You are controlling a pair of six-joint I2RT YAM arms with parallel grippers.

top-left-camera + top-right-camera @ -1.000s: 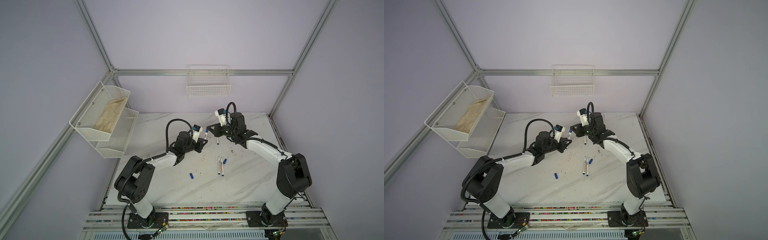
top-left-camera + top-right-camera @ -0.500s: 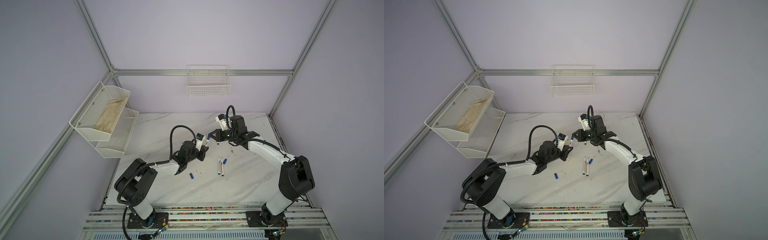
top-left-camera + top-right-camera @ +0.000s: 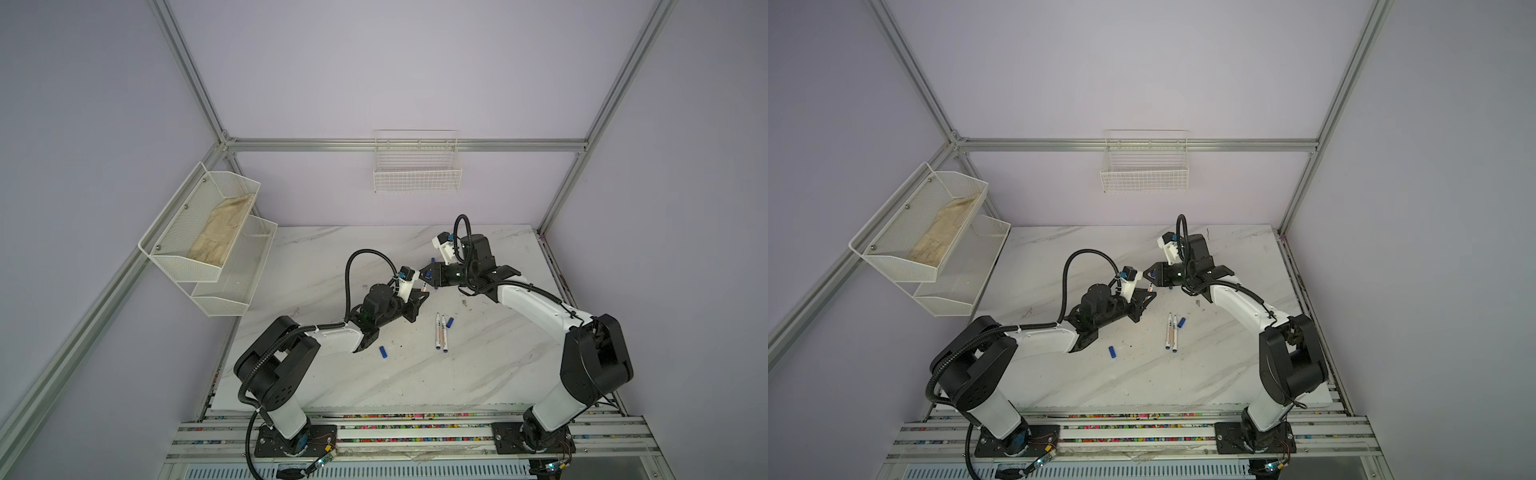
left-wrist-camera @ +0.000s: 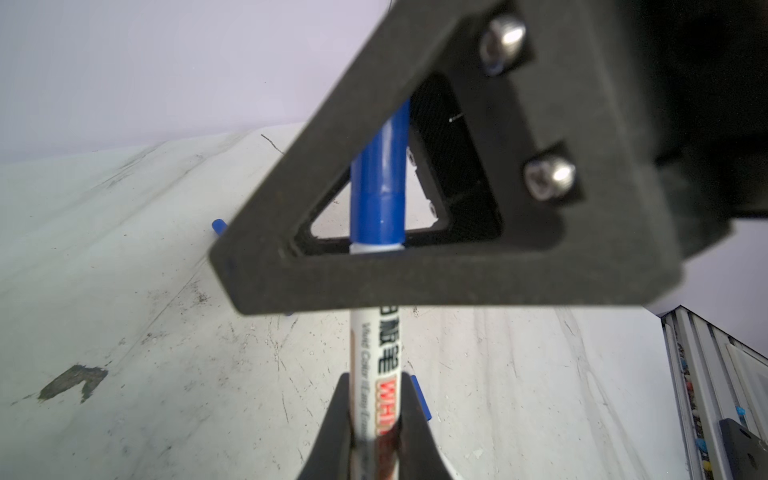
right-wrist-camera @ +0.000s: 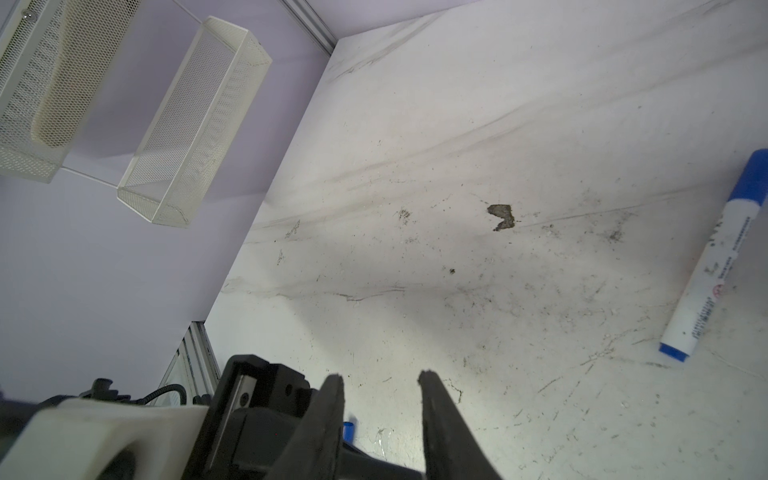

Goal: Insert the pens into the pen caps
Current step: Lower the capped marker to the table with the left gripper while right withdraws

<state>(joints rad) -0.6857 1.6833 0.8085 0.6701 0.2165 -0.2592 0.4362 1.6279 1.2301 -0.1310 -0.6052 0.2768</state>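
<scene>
A: Where do we stand? In the left wrist view, low in the middle of the frame, our left claw is clamped on the white barrel of the held pen. A blue cap sits on the pen's upper end.

B: Agreed. Only a thin white ring shows at the join, so we judge the cap nearly or fully home. Our right claw has its jaws parted. At the bottom of the right wrist view we see bare table and a small blue piece between the tips.

A: And where is the cap relative to that claw?

B: At the centre of the left wrist view we see it through the triangular opening of one right-claw finger. We cannot tell whether a pad touches it. In both top views the two claws stand close together just below mid-frame.

A: Then the step, as we read it, is letting go cleanly. We should widen the right jaws first. Then we draw back along the pen's line, so the finger neither drags nor tilts the cap.

B: And we grip firmly with the left. Two more pens and loose caps lie below the claws, and a capped pen lies at the right edge of the right wrist view.
</scene>
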